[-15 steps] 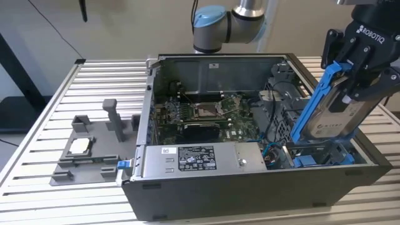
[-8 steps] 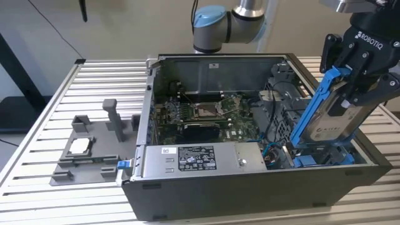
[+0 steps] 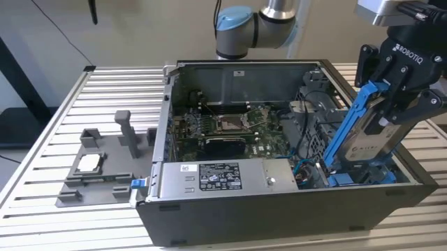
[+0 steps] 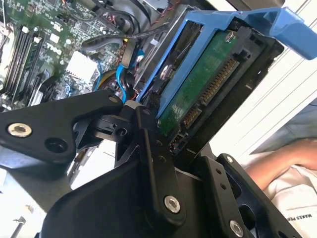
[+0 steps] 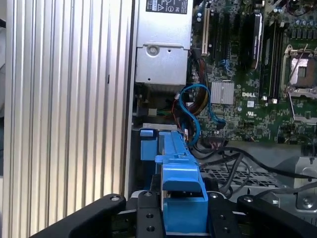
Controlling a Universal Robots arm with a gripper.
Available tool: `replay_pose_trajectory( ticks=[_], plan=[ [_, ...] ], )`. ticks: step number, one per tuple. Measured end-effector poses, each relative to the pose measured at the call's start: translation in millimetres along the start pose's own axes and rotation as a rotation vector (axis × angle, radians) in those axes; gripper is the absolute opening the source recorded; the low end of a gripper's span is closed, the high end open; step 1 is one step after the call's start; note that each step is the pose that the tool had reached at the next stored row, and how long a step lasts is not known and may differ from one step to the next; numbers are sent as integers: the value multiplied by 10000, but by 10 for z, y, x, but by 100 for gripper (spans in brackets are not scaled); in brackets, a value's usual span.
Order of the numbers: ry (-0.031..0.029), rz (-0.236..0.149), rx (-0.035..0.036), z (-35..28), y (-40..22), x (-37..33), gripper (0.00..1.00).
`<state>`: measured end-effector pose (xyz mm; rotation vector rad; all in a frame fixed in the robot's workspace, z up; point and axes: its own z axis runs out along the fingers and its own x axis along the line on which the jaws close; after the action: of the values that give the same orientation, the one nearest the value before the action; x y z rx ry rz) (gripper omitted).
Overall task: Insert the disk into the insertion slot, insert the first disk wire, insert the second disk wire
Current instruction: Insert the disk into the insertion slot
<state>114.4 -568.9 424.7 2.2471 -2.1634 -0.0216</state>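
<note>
Exterior view: gripper (image 3: 399, 112) at 3 o'clock, clamped on both faces of the disk (image 3: 370, 146). The disk is tilted, with its top end above the rim of the open computer case (image 3: 279, 219). Its lower end is down at the insertion slot (image 3: 349, 178), about 4 o'clock in the case; cannot tell if it is seated.

Blue cables (image 3: 304, 167) and dark wires are bunched just beside the slot, between it and the power-supply box (image 3: 209, 178) at 6 o'clock. The motherboard (image 3: 231, 130) with its CPU socket (image 3: 229, 123) is at centre. A grey fixture (image 3: 98, 167) sits on the slatted table (image 3: 104, 83) at 9 o'clock, apart from the case.

Second wrist view: the disk's green circuit board faces the camera, and a person's hand (image 4: 277, 161) is beyond the table edge.
</note>
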Motion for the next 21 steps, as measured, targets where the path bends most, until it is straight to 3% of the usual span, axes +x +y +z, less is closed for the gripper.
replay_pose_trajectory(
  ticks=[16,21],
  plan=[
    [1,-35,14,145,-14,21,33],
    [-11,-35,14,220,-23,22,33]
  ],
)
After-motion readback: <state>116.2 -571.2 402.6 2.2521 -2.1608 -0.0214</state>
